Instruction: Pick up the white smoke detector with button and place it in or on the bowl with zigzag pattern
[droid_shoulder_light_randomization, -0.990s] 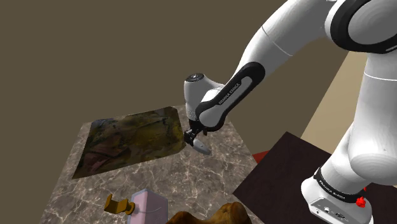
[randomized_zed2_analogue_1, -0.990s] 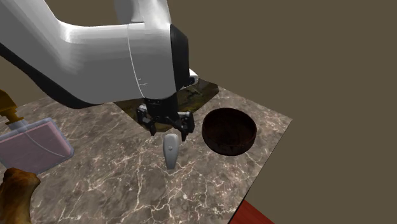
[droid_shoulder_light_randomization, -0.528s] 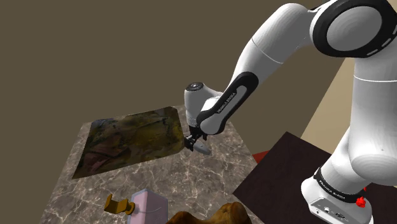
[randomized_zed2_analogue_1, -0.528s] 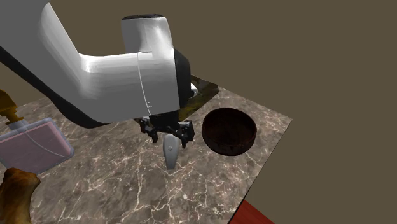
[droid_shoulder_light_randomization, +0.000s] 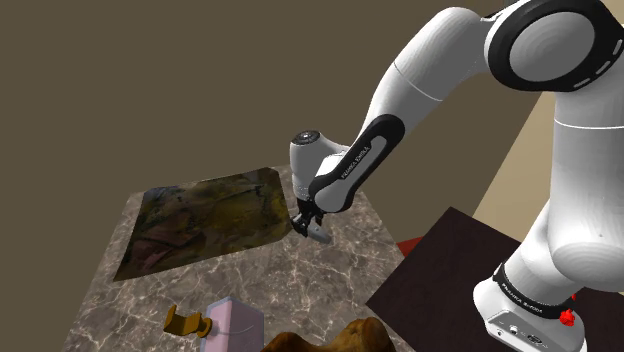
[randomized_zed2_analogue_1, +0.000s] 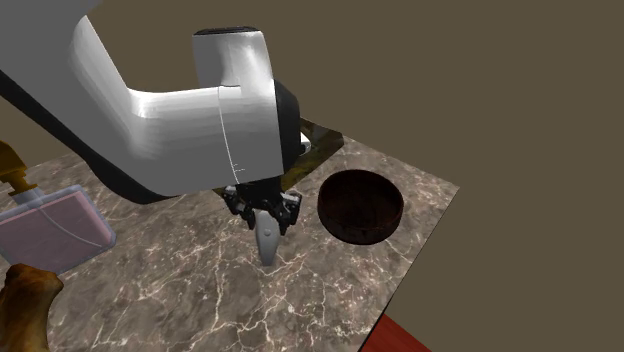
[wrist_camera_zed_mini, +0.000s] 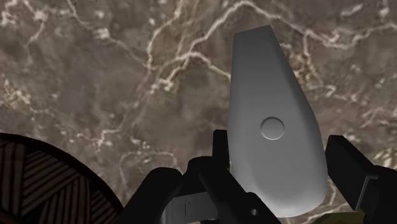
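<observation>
A pale grey, teardrop-shaped smoke detector (wrist_camera_zed_mini: 273, 95) with a round button lies flat on the marble table (randomized_zed2_analogue_1: 180, 290). My gripper (wrist_camera_zed_mini: 280, 149) is lowered over its wide end, and the two black fingers press against its sides. In the second exterior view the detector (randomized_zed2_analogue_1: 267, 243) points away from the gripper (randomized_zed2_analogue_1: 265, 212) toward the table's front. The dark round bowl (randomized_zed2_analogue_1: 345, 228) stands just to that view's right of the gripper. Its rim (wrist_camera_zed_mini: 63, 159) and striped zigzag inside show beside the fingers in the wrist view. In the shoulder view the gripper (droid_shoulder_light_randomization: 308, 225) is low on the table.
A brown patterned mat (droid_shoulder_light_randomization: 200, 215) lies on the far part of the table. A pink box (droid_shoulder_light_randomization: 232, 325), a small yellow object (droid_shoulder_light_randomization: 185, 320) and a brown lumpy object (droid_shoulder_light_randomization: 335, 340) sit at the near end. The table's edge runs close behind the bowl.
The gripper came down over the detector's wide end, and its fingers went from wide apart to closed against the detector's sides. The detector has not moved.
</observation>
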